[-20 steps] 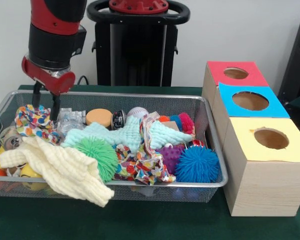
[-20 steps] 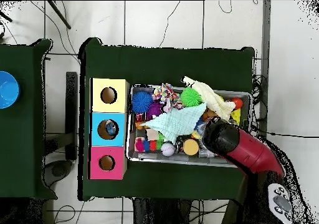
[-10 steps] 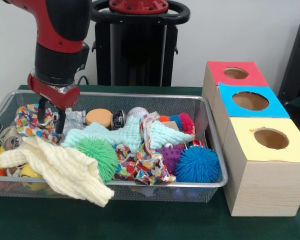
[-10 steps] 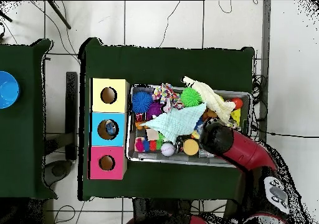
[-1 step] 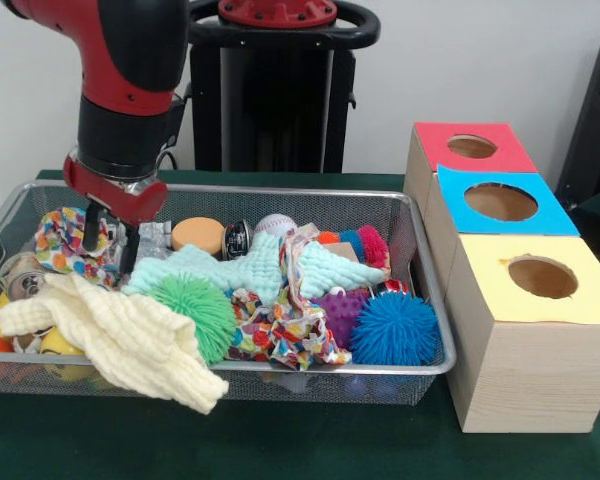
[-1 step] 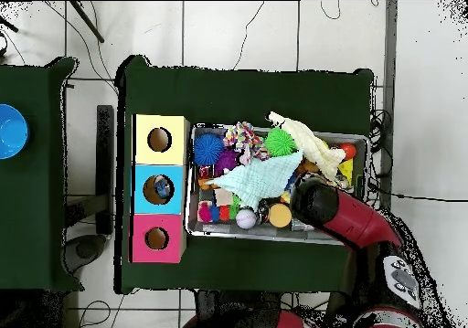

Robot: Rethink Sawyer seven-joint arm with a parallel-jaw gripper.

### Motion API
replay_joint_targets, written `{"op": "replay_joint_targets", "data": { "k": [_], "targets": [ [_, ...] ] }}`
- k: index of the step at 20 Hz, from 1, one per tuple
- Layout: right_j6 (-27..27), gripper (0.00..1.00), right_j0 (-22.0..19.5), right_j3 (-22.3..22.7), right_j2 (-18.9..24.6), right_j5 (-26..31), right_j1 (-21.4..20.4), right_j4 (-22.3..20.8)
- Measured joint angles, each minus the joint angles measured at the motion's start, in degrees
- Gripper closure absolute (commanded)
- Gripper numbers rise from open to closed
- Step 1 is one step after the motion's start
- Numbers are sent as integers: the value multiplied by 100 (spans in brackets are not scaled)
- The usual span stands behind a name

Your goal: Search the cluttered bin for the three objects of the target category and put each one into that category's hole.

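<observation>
I see my claw (image 5: 108, 243) open nearly all the way, its two fingers down among the clutter beside the crinkly clear wrapper (image 5: 152, 240) in the bin (image 5: 400, 215), gripping nothing.

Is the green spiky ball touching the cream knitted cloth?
Touching. The front view shows the cream knitted cloth lying against the left side of the green spiky ball and overlapping it, with no gap between them.
</observation>
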Motion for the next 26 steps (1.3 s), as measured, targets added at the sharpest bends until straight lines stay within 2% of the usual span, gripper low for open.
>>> {"op": "replay_joint_targets", "data": {
  "k": [26],
  "targets": [
    [0, 0, 0, 166, 44, -72, -49, 0]
  ]
}}
